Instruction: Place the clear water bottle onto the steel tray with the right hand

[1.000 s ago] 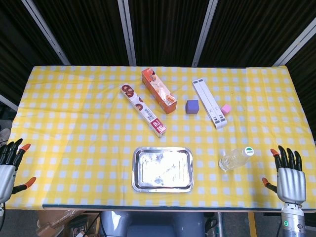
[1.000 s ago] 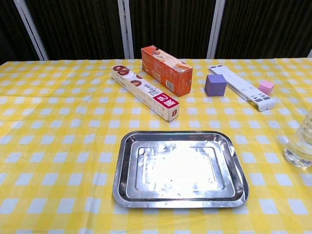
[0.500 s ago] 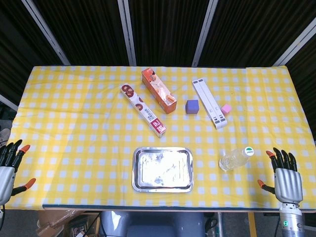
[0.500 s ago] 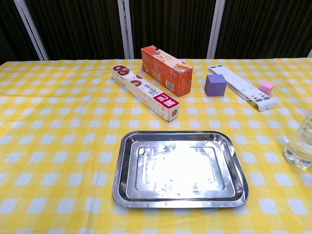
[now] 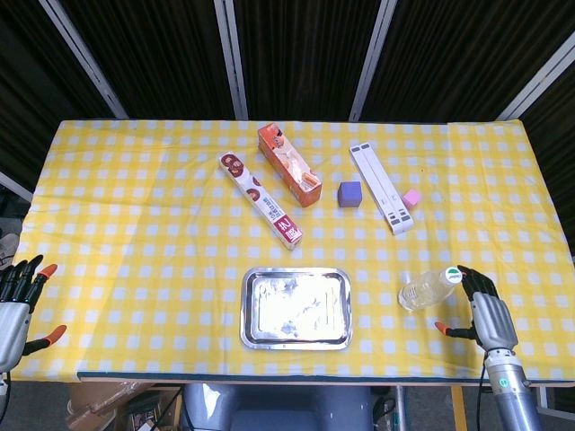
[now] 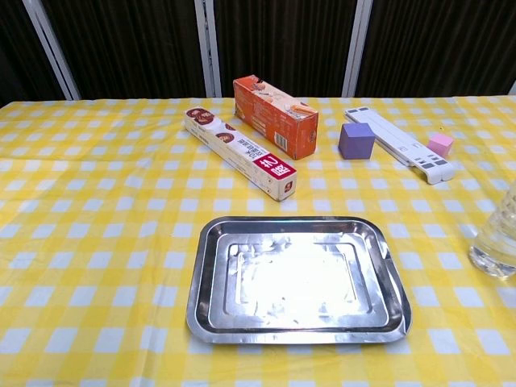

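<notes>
Checked tablecloth (image 5: 135, 224), bare steel tray (image 5: 296, 339)

Both hands have silver-grey metal palms, black fingers and orange fingertips. Right hand (image 5: 485, 312) sits on a grey cylindrical wrist with a small green mark. Left hand (image 5: 16, 305) partly cut off at frame edge.

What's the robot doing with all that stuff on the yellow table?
The right robot hand is open beside the water bottle, which stands on the table, not yet held. The steel tray nearby has nothing in it. The left robot hand is open at the table's other edge.
</notes>
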`<state>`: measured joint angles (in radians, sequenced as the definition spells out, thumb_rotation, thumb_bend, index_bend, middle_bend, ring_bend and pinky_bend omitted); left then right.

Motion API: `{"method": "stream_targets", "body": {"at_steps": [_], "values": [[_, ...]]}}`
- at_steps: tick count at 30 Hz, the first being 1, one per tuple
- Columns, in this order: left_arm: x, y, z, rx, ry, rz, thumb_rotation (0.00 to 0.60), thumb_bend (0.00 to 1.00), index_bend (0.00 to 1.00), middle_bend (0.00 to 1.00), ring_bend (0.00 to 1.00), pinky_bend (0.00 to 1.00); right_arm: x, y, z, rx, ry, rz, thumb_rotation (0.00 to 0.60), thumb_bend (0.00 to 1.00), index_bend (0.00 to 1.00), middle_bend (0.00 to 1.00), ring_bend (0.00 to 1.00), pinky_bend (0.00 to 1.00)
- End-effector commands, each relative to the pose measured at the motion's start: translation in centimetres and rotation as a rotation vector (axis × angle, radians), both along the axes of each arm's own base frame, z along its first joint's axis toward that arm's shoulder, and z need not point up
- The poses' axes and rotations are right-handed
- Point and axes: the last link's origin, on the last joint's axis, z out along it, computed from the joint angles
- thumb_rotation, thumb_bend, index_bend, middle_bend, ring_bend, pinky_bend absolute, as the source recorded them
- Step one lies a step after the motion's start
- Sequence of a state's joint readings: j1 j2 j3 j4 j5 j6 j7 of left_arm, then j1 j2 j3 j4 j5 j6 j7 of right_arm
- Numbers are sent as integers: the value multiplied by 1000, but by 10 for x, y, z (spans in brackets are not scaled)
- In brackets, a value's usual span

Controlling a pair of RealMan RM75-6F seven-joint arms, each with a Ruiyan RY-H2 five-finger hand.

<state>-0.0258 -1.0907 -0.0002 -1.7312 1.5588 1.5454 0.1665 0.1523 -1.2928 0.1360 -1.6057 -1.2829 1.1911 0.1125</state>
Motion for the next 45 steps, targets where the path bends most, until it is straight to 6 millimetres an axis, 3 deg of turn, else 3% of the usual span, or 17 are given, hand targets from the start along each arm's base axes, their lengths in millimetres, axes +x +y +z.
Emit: {"method": "stream_targets", "body": {"at_steps": [1,7,17,25,28,33,39,45], "values": [[0,0,1,3,-2,3,600,191,113,0,0,0,9,-19,1,-2,-30,-5,600,156,157,102,0,0],[-2,0,4,12,-10,11,600,191,113,0,0,0,17,-34,-3,33,-95,-65,600,155,143,102,0,0],[-1,0,2,1,-7,9,600,191,113,0,0,0,18,-31,-24,211,-296,-177,600,156,136,102,0,0],[-1,0,0,-3,-3,20,600,192,112,0,0,0,32,-33,-33,257,-515,-221,600,156,142,113,0,0],[-1,0,-1,-9,-2,24,600,192,112,0,0,0,33,-36,-35,216,-571,-220,600,155,266,212,15,0],[-2,0,-1,-10,-1,36,600,192,112,0,0,0,31,-40,-36,101,-692,-254,600,223,621,445,171,0],[-2,0,-2,-15,2,51,600,192,114,0,0,0,24,-40,-38,20,-718,-260,600,312,815,584,266,0],[-1,-1,-3,-18,5,51,600,192,114,0,0,0,24,-37,-42,-5,-733,-241,600,327,854,612,289,0]]}}
